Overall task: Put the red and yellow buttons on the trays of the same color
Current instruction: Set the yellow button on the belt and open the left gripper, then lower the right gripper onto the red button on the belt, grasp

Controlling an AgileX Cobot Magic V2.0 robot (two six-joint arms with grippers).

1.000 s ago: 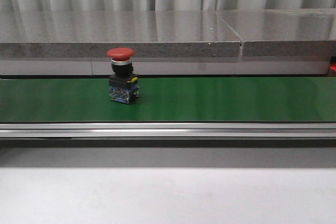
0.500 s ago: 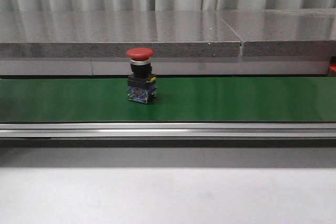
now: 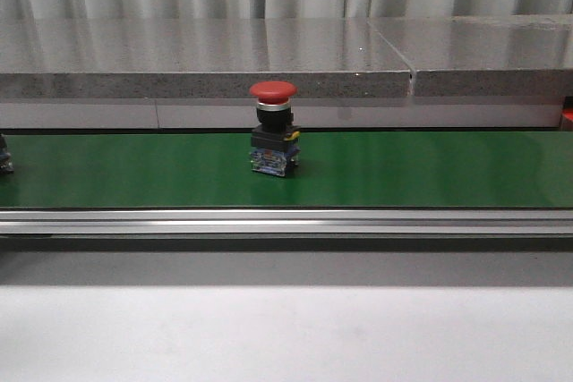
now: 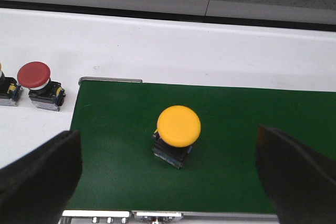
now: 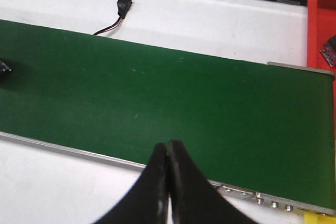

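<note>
A red button [image 3: 272,140] stands upright on the green belt [image 3: 403,172] near its middle in the front view. Neither gripper shows in that view. In the left wrist view a yellow button [image 4: 178,127] stands on the belt [image 4: 115,145], and my left gripper [image 4: 168,182] hangs open above it, one finger [image 4: 37,177] far out on each side. My right gripper [image 5: 168,153] is shut and empty over the belt's near rail. A red tray [image 5: 321,24] shows at the belt's end in the right wrist view.
A second red button [image 4: 35,77] and part of another button [image 4: 6,86] stand on the white table beside the belt's end. A black connector with a cable [image 5: 124,2] lies past the belt. A dark object [image 3: 4,157] shows at the belt's left edge.
The red button has travelled to the right along the belt. A dark object has come into view at the belt's left edge.
</note>
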